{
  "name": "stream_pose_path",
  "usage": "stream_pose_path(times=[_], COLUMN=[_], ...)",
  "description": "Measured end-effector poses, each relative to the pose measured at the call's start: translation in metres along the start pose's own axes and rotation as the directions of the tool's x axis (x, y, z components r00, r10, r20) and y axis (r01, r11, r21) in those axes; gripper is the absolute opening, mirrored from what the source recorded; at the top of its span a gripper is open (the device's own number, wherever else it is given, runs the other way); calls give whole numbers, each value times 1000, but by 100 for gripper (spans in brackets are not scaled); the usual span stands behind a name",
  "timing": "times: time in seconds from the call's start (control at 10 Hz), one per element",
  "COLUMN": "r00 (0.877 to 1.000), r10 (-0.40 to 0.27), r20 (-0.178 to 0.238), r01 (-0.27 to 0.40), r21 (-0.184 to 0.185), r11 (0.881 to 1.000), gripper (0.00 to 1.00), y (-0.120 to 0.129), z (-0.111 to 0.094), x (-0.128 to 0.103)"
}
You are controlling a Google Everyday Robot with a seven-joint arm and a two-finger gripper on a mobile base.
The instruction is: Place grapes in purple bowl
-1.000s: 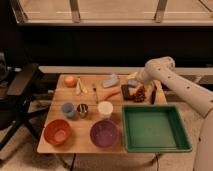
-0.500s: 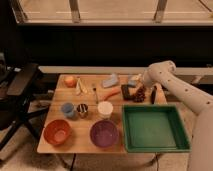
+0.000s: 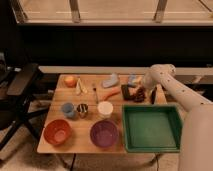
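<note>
Bench [image 3: 77,144], back right: my gripper [image 3: 147,93] is at the grapes [image 3: 140,94], fingers spread wide. I cannot tell whether they touch the fruit. The grapes sit on the bench just beside a flat black object [image 3: 127,91], with the carrot [image 3: 111,93] to its left. The purple bowl [image 3: 104,134] is at the front edge, between the orange bowl [image 3: 57,131] and the green tray [image 3: 150,128], well apart from the grapes.
</note>
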Motion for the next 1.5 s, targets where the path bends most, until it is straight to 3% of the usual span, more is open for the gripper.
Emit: stream_pose_path(times=[0.3,0.5,1.2,1.5], r00=[997,995,995,998], r10=[49,75,78,63], r20=[-51,-61,-57,-26], r01=[-47,-72,-74,-62], r21=[34,48,61,50], r11=[998,996,995,997], gripper=[80,76,5,0], y=[-16,-23,-27,-12], z=[22,28,29,16], x=[3,4,6,5])
